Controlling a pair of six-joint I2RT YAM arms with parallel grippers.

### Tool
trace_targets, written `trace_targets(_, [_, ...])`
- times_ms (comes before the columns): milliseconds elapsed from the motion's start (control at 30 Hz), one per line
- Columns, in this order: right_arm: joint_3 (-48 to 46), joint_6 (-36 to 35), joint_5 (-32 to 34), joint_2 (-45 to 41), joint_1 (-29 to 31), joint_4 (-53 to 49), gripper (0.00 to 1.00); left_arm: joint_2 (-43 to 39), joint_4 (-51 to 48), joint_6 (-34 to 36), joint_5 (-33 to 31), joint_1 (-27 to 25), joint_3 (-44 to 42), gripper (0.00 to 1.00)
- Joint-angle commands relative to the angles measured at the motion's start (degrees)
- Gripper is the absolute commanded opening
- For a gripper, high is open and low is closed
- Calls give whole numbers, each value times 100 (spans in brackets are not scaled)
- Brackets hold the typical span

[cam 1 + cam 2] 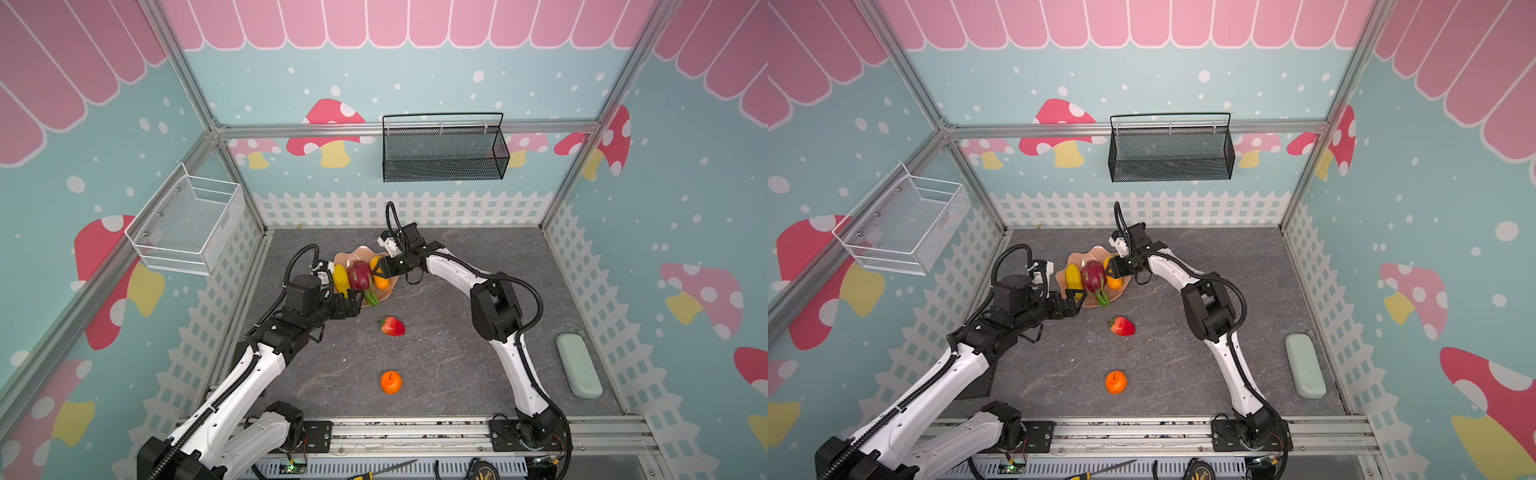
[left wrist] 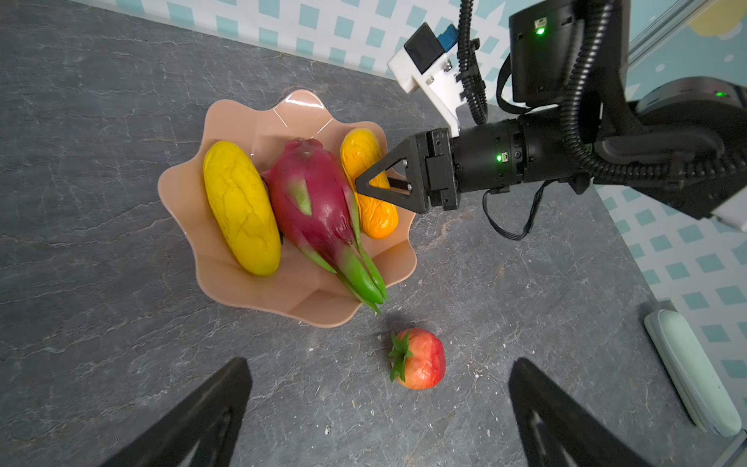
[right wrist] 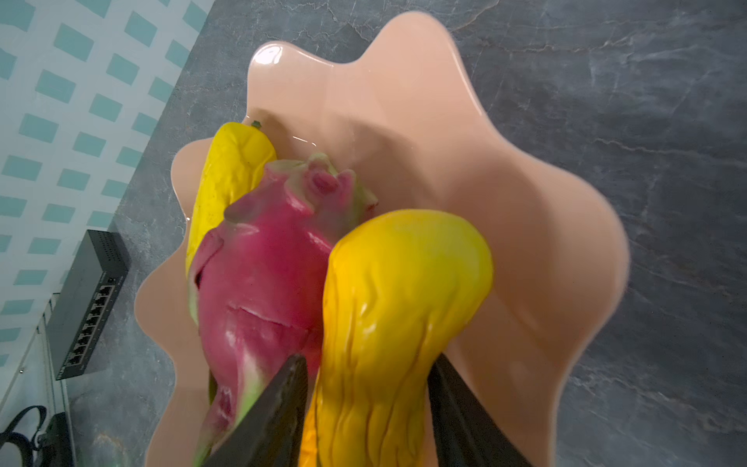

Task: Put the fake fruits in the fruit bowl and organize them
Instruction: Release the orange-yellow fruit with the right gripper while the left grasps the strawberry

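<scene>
The peach-pink fruit bowl point(image 1: 361, 251) point(image 1: 1096, 251) point(image 2: 307, 311) point(image 3: 525, 202) sits at the back left of the table. In it lie the yellow fruit point(image 1: 340, 278) point(image 2: 240, 206), the dragon fruit point(image 1: 360, 275) point(image 2: 311, 202) point(image 3: 262, 283) and the orange-yellow fruit point(image 2: 376, 218) point(image 3: 396, 291), side by side. My right gripper point(image 1: 376, 270) point(image 2: 357, 184) point(image 3: 368, 358) reaches into the bowl, its fingers pressed on both sides of the orange-yellow fruit. The strawberry point(image 1: 392, 326) point(image 2: 420, 359) and the round orange point(image 1: 391, 382) point(image 1: 1116, 382) lie on the table. My left gripper point(image 1: 353, 301) point(image 2: 380, 362) hovers open at the bowl's near edge, empty.
A pale green case point(image 1: 579, 365) lies near the right wall. A black mesh basket point(image 1: 444, 149) hangs on the back wall and a white wire basket point(image 1: 189, 224) on the left wall. A black network switch point(image 3: 87, 303) stands on the table at its left edge.
</scene>
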Motion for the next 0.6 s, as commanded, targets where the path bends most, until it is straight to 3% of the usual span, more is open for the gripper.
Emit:
trace_targets(0, [188, -58, 89, 79, 51, -74, 58, 7, 69, -60, 95, 32, -46, 100])
trace_targets(200, [238, -176, 218, -121, 58, -70, 70, 57, 123, -52, 161, 32, -87, 100])
trace_targets(333, [-50, -277, 410, -721, 58, 55, 80, 202, 119, -26, 101, -14, -134, 99])
trace_targets(433, [-1006, -312, 637, -1529, 58, 522, 83, 471, 55, 8, -26, -204, -95, 99])
trace_targets(567, [-2997, -314, 916, -3055, 39, 1343, 88, 863, 98, -189, -307, -782, -109, 98])
